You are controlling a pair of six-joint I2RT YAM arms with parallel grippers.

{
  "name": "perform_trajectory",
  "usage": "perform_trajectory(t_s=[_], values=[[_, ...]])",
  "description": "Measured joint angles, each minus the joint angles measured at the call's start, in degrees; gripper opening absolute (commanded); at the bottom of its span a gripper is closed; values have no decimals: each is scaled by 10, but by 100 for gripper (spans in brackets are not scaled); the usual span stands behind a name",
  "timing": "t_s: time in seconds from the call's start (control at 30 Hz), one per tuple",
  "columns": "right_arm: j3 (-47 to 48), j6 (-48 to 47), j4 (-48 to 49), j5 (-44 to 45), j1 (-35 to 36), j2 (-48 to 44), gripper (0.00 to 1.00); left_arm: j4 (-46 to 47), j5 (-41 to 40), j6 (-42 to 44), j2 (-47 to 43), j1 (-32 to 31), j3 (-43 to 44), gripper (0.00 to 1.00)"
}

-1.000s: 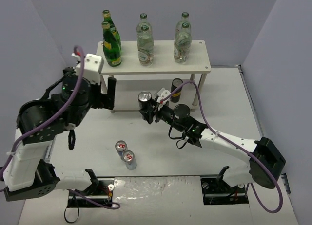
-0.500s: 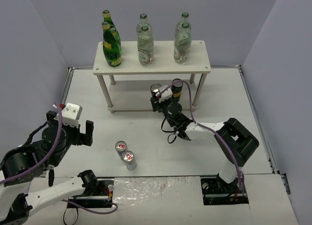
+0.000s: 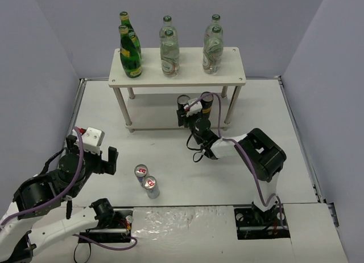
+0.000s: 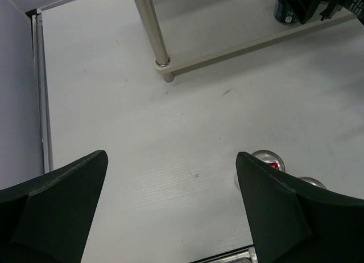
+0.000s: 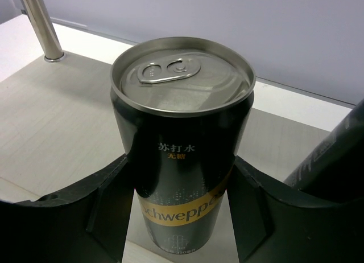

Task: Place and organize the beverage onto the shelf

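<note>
The shelf (image 3: pixel 187 76) carries two dark-green bottles (image 3: pixel 130 55) and four clear green-capped bottles (image 3: pixel 169 51) on its top board. My right gripper (image 3: pixel 183 112) is shut on a black can (image 3: pixel 183 102) that stands upright on the lower tier, beside the second black can (image 3: pixel 206 105). In the right wrist view the can (image 5: pixel 182 155) sits between my fingers (image 5: pixel 108 200) on the pale board (image 5: pixel 51 120). Two silver-blue-red cans (image 3: pixel 146 179) stand on the table. My left gripper (image 3: pixel 92 156) is open and empty, left of them; both show in its view (image 4: pixel 267 159).
A shelf leg (image 4: pixel 149 27) and the lower board's front edge (image 4: pixel 239 46) lie ahead of my left gripper. Grey walls close in the table on three sides. My right arm's cable (image 3: pixel 219 98) loops in front of the shelf's right legs.
My right gripper carried the black can from in front of the shelf onto the lower tier. My left arm pulled back from the shelf to the near left of the table.
</note>
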Motion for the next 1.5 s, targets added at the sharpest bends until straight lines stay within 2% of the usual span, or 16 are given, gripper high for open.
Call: perform_trajectory(t_s=[0.1, 0.3, 0.4, 0.47, 0.5, 0.53, 0.63, 0.8, 1.1, 1.37, 1.5], values=[[13, 5, 20, 5, 0, 21, 12, 8, 9, -2, 5, 0, -8, 94], [42, 8, 42, 19, -5, 54, 12, 16, 20, -3, 10, 0, -15, 94], [48, 10, 49, 19, -7, 62, 17, 23, 21, -5, 10, 0, -25, 94], [49, 12, 50, 20, -8, 64, 37, 26, 23, -7, 10, 0, -30, 94], [49, 12, 52, 21, -7, 64, 51, 26, 24, -7, 10, 0, -31, 94], [49, 12, 52, 22, -7, 64, 75, 26, 25, -8, 10, 0, -31, 94], [49, 10, 38, 29, -8, 65, 89, 28, 25, -12, 10, 0, -31, 94], [34, 10, 18, 22, -7, 66, 100, 30, 25, -18, 8, 0, -32, 94], [3, 9, 6, 10, 10, 29, 100, 37, 21, -42, 15, 0, -41, 94], [-61, 2, 4, 68, 61, -67, 100, 13, 26, -164, 128, 0, 0, 94], [-106, -1, -32, 129, 105, -175, 100, -4, 53, -243, 175, 0, 1, 94]])
